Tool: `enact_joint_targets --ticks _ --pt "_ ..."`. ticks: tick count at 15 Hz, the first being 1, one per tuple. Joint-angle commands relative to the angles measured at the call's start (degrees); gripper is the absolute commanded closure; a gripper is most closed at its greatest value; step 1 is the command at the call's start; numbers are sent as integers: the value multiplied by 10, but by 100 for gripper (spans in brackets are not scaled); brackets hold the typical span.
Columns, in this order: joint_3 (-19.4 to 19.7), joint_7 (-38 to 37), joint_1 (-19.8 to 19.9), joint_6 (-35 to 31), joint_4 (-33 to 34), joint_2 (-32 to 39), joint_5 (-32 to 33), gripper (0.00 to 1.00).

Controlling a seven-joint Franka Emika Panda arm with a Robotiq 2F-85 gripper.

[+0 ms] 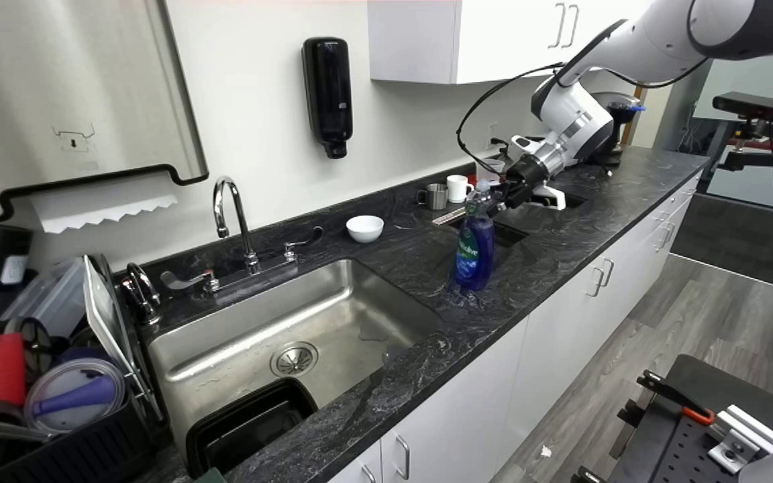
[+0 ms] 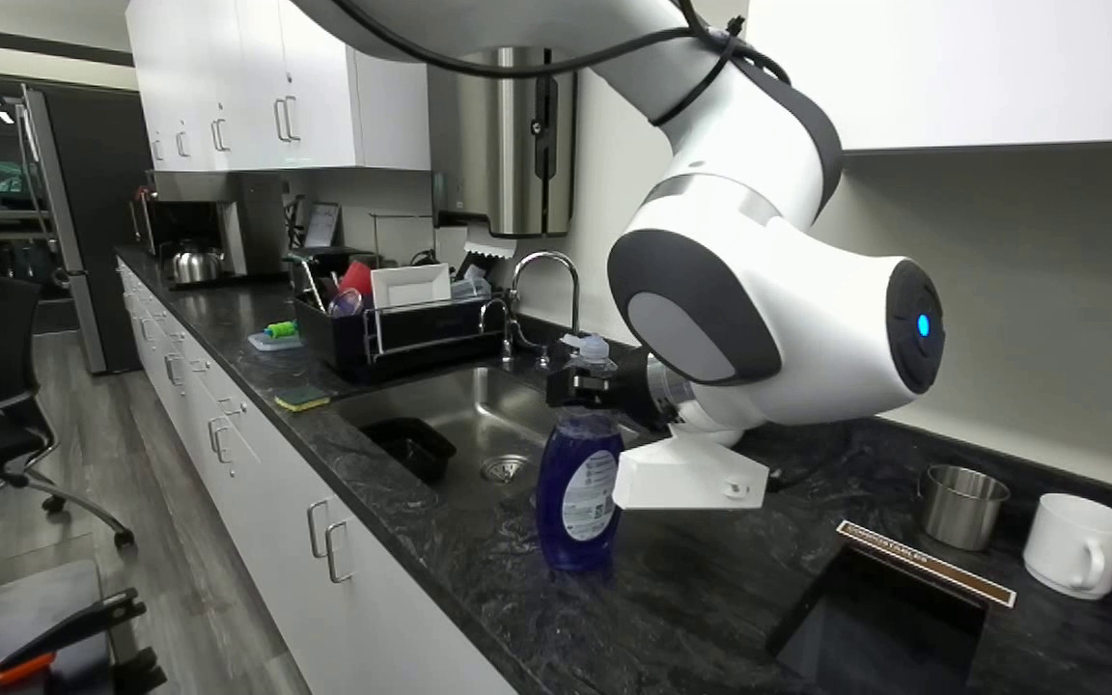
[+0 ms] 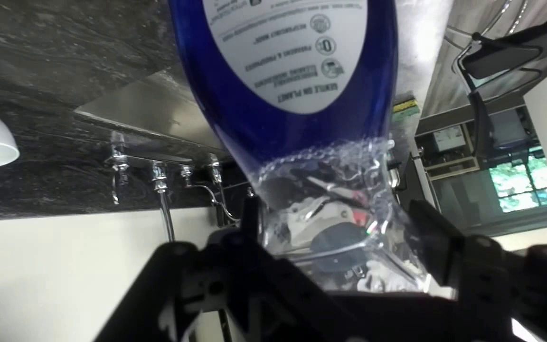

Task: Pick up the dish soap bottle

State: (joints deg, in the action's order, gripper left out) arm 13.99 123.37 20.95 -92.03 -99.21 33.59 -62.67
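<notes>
The dish soap bottle (image 1: pixel 475 251), filled with blue-violet liquid under a clear neck and pale cap, stands nearly upright beside the sink. In both exterior views its base is at or just above the dark counter (image 1: pixel 393 389); I cannot tell which. My gripper (image 2: pixel 580 388) is shut on the bottle's neck, just below the cap. In the wrist view the bottle (image 3: pixel 297 128) appears upside down, and the black fingers (image 3: pixel 252 223) lie on either side of its clear upper part. The cap is hidden there.
A steel sink (image 1: pixel 339 349) with a faucet (image 1: pixel 233 201) adjoins the bottle. Behind are a white bowl (image 1: pixel 365 229), a metal cup (image 1: pixel 435 197) and a white mug (image 1: pixel 458 188). A counter opening (image 2: pixel 884 618) lies near the arm. Beyond the sink stands a dish rack (image 2: pixel 334 338).
</notes>
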Motion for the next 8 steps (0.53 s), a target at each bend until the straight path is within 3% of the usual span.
enact_joint_targets --ticks 1,8 --pt "5 -17 -5 -59 1 -10 24 47" --pt "-1 -46 -21 -103 -1 -31 124 47"
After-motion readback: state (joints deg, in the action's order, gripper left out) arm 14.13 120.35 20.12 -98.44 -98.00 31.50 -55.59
